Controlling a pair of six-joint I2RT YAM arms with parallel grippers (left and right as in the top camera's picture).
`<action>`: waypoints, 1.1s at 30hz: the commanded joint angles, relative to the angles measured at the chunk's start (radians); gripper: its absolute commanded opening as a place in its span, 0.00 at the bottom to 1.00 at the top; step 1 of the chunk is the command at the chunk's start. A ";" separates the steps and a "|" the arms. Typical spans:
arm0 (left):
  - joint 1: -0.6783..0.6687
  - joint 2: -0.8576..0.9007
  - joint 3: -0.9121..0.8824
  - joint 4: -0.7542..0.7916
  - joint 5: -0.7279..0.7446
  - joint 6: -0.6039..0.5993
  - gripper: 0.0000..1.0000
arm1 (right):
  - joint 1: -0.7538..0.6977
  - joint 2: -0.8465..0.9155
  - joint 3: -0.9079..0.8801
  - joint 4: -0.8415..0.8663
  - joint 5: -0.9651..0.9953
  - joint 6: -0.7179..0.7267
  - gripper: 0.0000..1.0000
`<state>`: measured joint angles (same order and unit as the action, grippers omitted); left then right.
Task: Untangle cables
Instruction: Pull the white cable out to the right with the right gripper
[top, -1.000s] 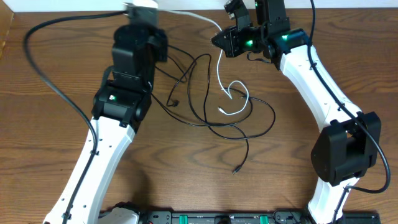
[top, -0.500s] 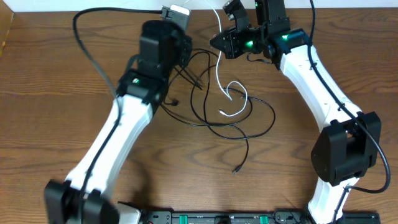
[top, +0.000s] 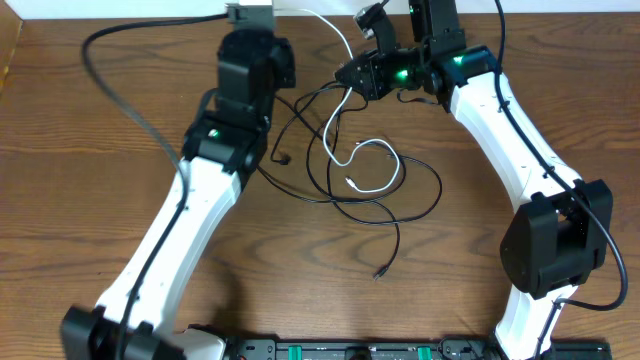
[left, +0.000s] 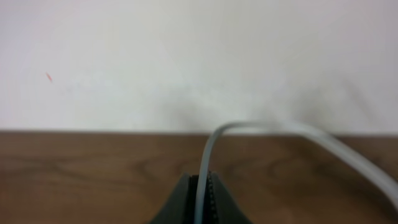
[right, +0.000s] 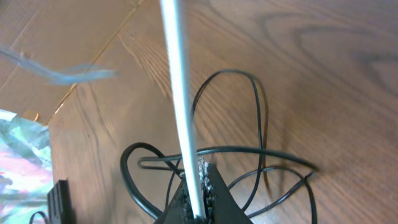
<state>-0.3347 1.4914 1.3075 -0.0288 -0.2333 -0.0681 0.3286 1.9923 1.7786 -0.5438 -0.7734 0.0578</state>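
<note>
A white cable (top: 385, 150) runs from my left gripper (top: 250, 13) at the table's far edge across to my right gripper (top: 350, 73). From there it drops into a loose curl mid-table, ending in a small plug (top: 352, 182). Thin black cables (top: 420, 195) loop over and under that curl, with plug ends (top: 380, 271) in front and to the left (top: 283, 160). My left gripper (left: 202, 198) is shut on the white cable (left: 261, 127), facing the white wall. My right gripper (right: 198, 202) is shut on the white cable (right: 177, 68) above black loops (right: 258, 93).
A thick black arm cable (top: 105, 65) arcs over the table's left part. The white wall (left: 186, 56) borders the far edge, close to my left gripper. A black rail (top: 330, 350) lines the front edge. Brown board (right: 50, 37) and patterned cloth (right: 15, 149) lie beyond the table.
My left arm swung right along the far edge, then back a little left, keeping the white cable. The white curl mid-table was drawn looser and shifted left. My right gripper barely moved.
</note>
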 joint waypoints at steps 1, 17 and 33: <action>0.004 -0.068 0.018 0.005 0.013 0.026 0.07 | -0.040 -0.074 0.015 0.028 -0.011 -0.002 0.01; 0.002 -0.105 0.018 -0.187 0.236 0.025 0.71 | -0.149 -0.517 0.042 -0.109 0.269 0.020 0.01; 0.002 -0.105 0.018 -0.352 0.245 0.026 0.96 | -0.335 -0.545 0.044 -0.286 0.751 0.036 0.01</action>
<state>-0.3351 1.3933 1.3094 -0.3737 0.0055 -0.0483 0.0002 1.4334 1.8172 -0.8291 -0.2375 0.0807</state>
